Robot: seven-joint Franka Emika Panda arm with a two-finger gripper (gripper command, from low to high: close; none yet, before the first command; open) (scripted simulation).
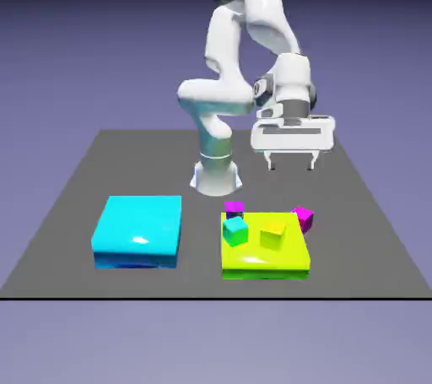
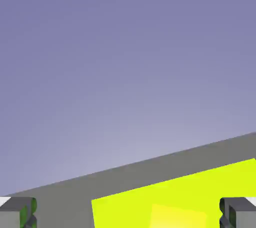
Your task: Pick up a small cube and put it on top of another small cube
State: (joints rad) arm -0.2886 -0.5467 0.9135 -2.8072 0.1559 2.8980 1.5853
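Observation:
A tiny magenta-pink small cube (image 1: 303, 217) sits on the grey table just off the far right corner of the yellow-green slab (image 1: 263, 257). My gripper (image 1: 292, 163) hangs well above the table, behind the slab and up from the cube, open with nothing between its fingers. In the hand view the fingertips (image 2: 18, 212) show at the bottom corners of the gripper (image 2: 128, 218), wide apart, with the yellow-green slab (image 2: 210, 184) below them. The small cube does not show in the hand view.
A teal cube (image 1: 234, 230) and a yellow cube (image 1: 272, 236) rest on the yellow-green slab; the yellow cube (image 2: 177, 217) also shows in the hand view. A darker violet-purple cube (image 1: 234, 208) sits at the slab's far left corner. A flat cyan slab (image 1: 137, 230) lies at the exterior view's left.

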